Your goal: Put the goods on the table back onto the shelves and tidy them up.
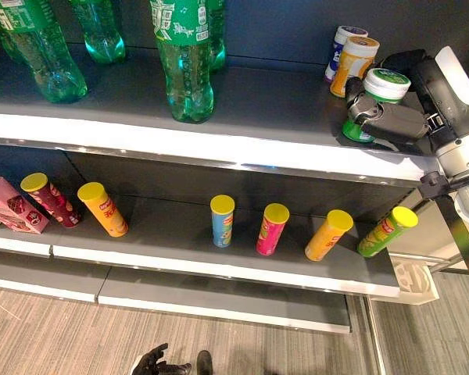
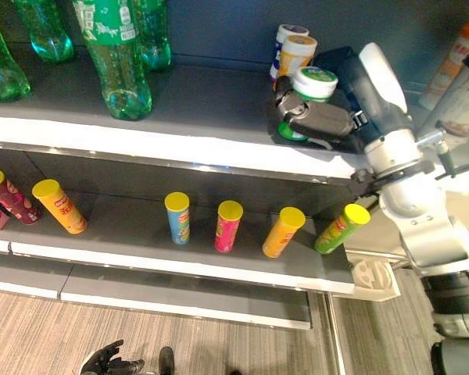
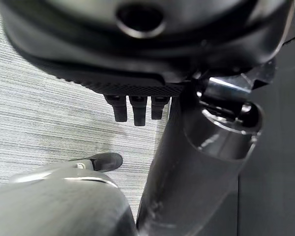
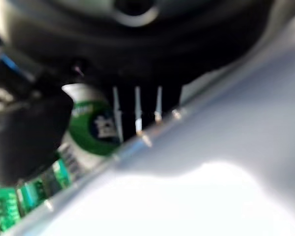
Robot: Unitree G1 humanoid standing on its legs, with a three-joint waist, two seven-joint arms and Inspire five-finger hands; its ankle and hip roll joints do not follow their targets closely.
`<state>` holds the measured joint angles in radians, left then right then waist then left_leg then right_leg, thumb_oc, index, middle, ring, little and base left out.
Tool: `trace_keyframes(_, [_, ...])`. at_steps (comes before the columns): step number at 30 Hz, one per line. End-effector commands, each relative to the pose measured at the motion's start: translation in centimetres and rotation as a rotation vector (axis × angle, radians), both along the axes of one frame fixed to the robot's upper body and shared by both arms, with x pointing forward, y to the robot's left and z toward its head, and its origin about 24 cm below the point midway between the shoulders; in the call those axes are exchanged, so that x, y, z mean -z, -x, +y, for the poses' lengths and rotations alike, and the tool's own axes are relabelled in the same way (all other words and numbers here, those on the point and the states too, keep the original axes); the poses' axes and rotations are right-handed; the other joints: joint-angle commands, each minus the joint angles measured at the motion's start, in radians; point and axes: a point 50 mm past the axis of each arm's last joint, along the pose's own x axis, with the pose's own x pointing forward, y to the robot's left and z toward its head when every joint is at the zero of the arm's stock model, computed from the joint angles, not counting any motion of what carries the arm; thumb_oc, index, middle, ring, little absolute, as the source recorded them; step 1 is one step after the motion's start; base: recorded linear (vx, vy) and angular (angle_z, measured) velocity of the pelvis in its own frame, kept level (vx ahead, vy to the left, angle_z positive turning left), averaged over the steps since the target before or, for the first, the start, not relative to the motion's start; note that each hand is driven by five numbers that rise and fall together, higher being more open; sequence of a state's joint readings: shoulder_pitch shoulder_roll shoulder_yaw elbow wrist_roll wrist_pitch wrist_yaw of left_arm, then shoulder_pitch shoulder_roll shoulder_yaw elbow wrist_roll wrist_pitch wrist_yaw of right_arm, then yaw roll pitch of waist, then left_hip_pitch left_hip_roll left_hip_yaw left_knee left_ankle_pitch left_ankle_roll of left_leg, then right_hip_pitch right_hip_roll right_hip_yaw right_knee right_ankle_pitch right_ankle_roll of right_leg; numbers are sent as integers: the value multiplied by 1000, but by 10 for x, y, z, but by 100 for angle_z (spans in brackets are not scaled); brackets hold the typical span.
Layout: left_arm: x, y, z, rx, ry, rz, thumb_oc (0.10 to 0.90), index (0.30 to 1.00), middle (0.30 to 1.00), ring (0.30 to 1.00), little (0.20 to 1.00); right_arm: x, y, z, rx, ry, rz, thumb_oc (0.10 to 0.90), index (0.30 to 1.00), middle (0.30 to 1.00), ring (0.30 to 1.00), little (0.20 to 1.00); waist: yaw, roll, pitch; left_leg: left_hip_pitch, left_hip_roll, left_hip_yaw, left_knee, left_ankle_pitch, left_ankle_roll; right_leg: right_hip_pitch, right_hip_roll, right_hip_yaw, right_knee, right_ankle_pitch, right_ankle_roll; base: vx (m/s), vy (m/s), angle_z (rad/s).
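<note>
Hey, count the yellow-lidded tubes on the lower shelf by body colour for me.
Dark red tube: 1
Orange tubes: 2
Blue tube: 1
Pink tube: 1
Green tube: 1
Total: 6

glossy clear-plastic green bottles (image 1: 186,70) on matt grey shelf (image 1: 258,101) with shiny metal edge

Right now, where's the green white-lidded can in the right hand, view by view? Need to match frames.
Left eye view: green can at the upper shelf's right end, held in the right hand.
Right eye view: same can, right of centre on the upper shelf.
Right wrist view: can beside the fingers.
Left wrist view: I can't make it out.
Shared landmark: orange can just behind it.
</note>
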<state>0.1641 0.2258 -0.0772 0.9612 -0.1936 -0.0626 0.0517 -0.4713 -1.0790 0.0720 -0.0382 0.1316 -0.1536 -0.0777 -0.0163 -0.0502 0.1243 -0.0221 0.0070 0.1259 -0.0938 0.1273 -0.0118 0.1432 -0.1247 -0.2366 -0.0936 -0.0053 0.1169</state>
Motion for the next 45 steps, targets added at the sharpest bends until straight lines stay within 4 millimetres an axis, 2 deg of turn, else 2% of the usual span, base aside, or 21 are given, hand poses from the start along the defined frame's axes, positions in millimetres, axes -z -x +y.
trace_keyframes(1, [-12,-24,1,94,-19,-107,800,900,900,900,900,-25,8,10,-47,-18,-135,800,900,900,900,900,51,-22,-34,118,47,46,6,-162,-72,-49,-33,-9,6,23,59,0,0,0])
trace_keyframes(12, [-19,-29,-4,116,9,-160,800,900,900,900,900,-33,19,15,-57,4,-210,800,900,900,900,900,55,-21,-34,114,49,46,6,-162,-67,-54,-32,-4,6,25,60,0,0,0])
trace_keyframes(13, [-21,-32,-5,118,12,-173,800,900,900,900,900,-45,30,15,-42,-12,-319,800,900,900,900,900,52,-20,-35,116,48,45,6,-165,-64,-55,-32,-1,6,26,61,0,0,0])
trace_keyframes(15, [-22,-32,-5,121,12,-177,800,900,900,900,900,-48,34,14,-40,-21,-347,800,900,900,900,900,52,-20,-35,116,48,44,6,-165,-63,-55,-32,0,6,26,62,0,0,0])
trace_keyframes(20, [-24,-35,-6,128,6,-191,800,900,900,900,900,-82,62,0,32,-61,-596,800,900,900,900,900,42,-25,-38,114,45,41,6,-172,-59,-63,-30,8,6,29,67,0,0,0])
trace_keyframes(25, [-24,-35,-1,123,-11,-187,800,900,900,900,900,-110,86,-15,124,-27,-748,800,900,900,900,900,23,-41,-42,117,45,50,6,-179,-56,-71,-27,26,6,34,73,-2,16,-3])
trace_keyframes(29, [-26,-36,4,109,-25,-193,800,900,900,900,900,-123,102,-22,146,-37,-837,800,900,900,900,900,4,-49,-40,119,42,59,6,-185,-49,-87,-25,55,6,47,79,-14,31,-10])
trace_keyframes(30, [-26,-37,4,112,-26,-193,800,900,900,900,900,-123,103,-23,148,-38,-837,800,900,900,900,900,9,-50,-40,119,42,61,6,-186,-49,-88,-25,58,6,47,79,2,58,-18])
trace_keyframes(31, [-28,-39,5,97,-28,-207,800,900,900,900,900,-125,110,-28,160,-53,-861,800,900,900,900,900,-17,-50,-40,121,39,67,6,-191,-43,-97,-25,78,6,58,85,3,48,-24])
trace_keyframes(32, [-28,-39,6,100,-30,-207,800,900,900,900,900,-124,111,-29,163,-54,-861,800,900,900,900,900,-12,-51,-40,121,39,69,6,-191,-43,-98,-25,79,6,59,86,13,141,-35])
trace_keyframes(33, [-28,-41,9,103,-41,-203,800,900,900,900,900,-119,122,-44,232,-72,-881,800,900,900,900,900,-55,-51,-33,123,36,87,6,-197,-36,-116,-28,114,13,77,95,8,99,-38])
trace_keyframes(34, [-28,-42,9,108,-43,-204,800,900,900,900,900,-119,124,-45,237,-72,-883,800,900,900,900,900,-49,-53,-33,123,36,88,6,-197,-35,-117,-28,115,13,78,95,-5,113,-38])
trace_keyframes(35, [-27,-42,10,113,-51,-194,800,900,900,900,900,-116,128,-51,264,-81,-887,800,900,900,900,900,-70,-55,-27,122,35,97,6,-199,-33,-128,-28,128,21,87,100,-16,22,-40])
trace_keyframes(36, [-27,-43,10,121,-54,-196,800,900,900,900,900,-115,130,-53,271,-82,-889,800,900,900,900,900,-61,-57,-26,121,35,99,6,-199,-33,-133,-28,130,25,87,100,-44,65,-43])
trace_keyframes(37, [-29,-49,14,119,-73,-202,800,900,900,900,900,-112,135,-62,315,-102,-900,800,900,900,900,900,-101,-58,-7,123,39,124,6,-208,-28,-170,-28,155,62,115,117,-91,45,-42])
trace_keyframes(39, [-31,-56,19,116,-94,-208,800,900,900,900,900,-102,141,-75,357,-151,-891,800,900,900,900,900,-141,-65,15,112,51,167,6,-194,-28,-227,-22,199,102,157,137,-120,10,-49])
trace_keyframes(40, [-32,-57,20,120,-96,-210,800,900,900,900,900,-102,143,-76,360,-154,-893,800,900,900,900,900,-131,-67,13,108,52,174,6,-194,-28,-237,-20,206,108,157,137,-75,-5,-108])
trace_keyframes(41, [-31,-59,24,145,-116,-190,800,900,900,900,900,-92,151,-91,400,-219,-892,800,900,900,900,900,-167,-56,18,103,74,206,6,-190,-32,-259,-16,233,122,149,140,-39,17,-107])
trace_keyframes(42, [-31,-59,25,153,-120,-185,800,900,900,900,900,-87,154,-95,407,-246,-889,800,900,900,900,900,-178,-47,18,104,86,226,6,-195,-35,-256,-28,220,122,137,138,-73,17,-78])
trace_keyframes(44, [-32,-61,26,168,-128,-185,800,900,900,900,900,-79,157,-99,405,-275,-860,800,900,900,900,900,-178,-31,15,99,110,282,6,-187,-41,-232,-73,144,116,121,129,-102,-10,-38])
trace_keyframes(45, [-32,-61,26,169,-129,-186,800,900,900,900,900,-79,157,-100,405,-276,-860,800,900,900,900,900,-176,-33,15,95,109,284,6,-180,-41,-235,-74,145,115,126,126,-185,-8,-100])
